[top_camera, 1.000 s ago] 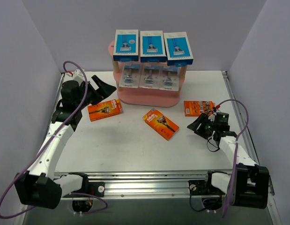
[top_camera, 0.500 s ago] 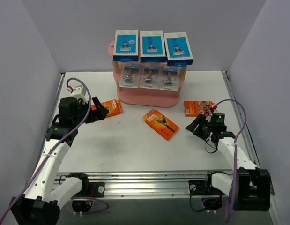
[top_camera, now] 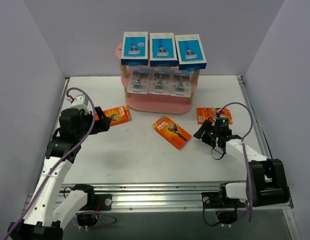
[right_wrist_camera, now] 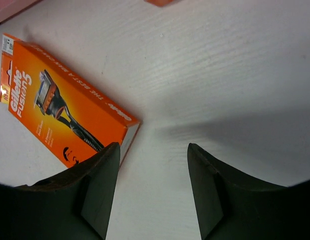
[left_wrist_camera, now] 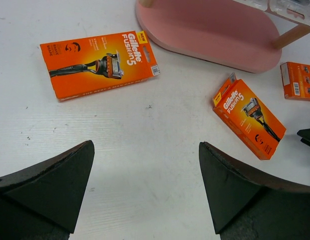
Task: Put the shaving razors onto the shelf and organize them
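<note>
The pink shelf (top_camera: pixel 157 104) stands at the back middle. Three blue-and-white razor boxes (top_camera: pixel 162 48) lie on its top board and three grey blister packs (top_camera: pixel 161 81) on the middle one. Three orange razor packs lie on the table: left (top_camera: pixel 113 116), middle (top_camera: pixel 172 132) and right (top_camera: pixel 212 115). My left gripper (top_camera: pixel 105 122) is open just left of the left orange pack (left_wrist_camera: pixel 97 62), with bare table between its fingers. My right gripper (top_camera: pixel 201 134) is open beside the middle pack's right end (right_wrist_camera: pixel 59 117), holding nothing.
Grey walls close in the table on the left, back and right. A metal rail (top_camera: pixel 155 190) runs along the near edge between the arm bases. The shelf's bottom board (left_wrist_camera: pixel 215 30) holds nothing in the left wrist view.
My left arm has drawn back from beside the shelf and come down a little, left of the left orange pack. My right gripper has slid left toward the middle orange pack.
</note>
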Robot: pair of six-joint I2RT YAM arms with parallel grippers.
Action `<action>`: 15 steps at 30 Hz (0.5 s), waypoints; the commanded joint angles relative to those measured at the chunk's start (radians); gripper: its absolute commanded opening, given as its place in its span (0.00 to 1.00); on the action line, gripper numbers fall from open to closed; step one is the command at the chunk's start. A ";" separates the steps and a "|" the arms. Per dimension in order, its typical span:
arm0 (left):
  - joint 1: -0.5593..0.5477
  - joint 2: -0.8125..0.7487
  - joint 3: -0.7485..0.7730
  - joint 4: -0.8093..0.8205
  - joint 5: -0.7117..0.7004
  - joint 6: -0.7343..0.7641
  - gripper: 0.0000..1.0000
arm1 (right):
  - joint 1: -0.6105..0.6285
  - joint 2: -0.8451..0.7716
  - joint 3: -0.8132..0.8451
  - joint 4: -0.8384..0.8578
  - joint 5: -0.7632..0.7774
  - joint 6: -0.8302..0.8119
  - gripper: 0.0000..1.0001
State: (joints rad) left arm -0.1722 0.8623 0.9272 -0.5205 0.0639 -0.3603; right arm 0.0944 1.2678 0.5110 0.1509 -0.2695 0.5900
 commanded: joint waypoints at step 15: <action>-0.007 -0.003 0.009 0.013 -0.044 0.018 0.94 | 0.019 0.260 0.161 0.274 -0.059 -0.073 0.52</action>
State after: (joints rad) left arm -0.1822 0.8600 0.9268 -0.5236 0.0338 -0.3550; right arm 0.0998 1.5127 0.6525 0.3584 -0.2951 0.5182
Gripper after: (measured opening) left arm 0.941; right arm 0.518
